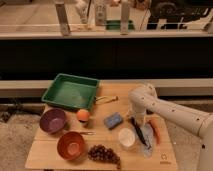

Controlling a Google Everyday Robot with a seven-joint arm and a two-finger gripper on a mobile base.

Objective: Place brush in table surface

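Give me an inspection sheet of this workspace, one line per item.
Surface: tan table surface, logo mark near one corner.
Job's things: black brush beside the carrot.
Clutter: green tray, purple bowl, orange bowl, orange fruit, blue sponge, white cup, grapes.
Grippers: gripper low over the brush's upper end.
Cables: nothing seen.
Surroundings: dark wall and a railing behind the table.
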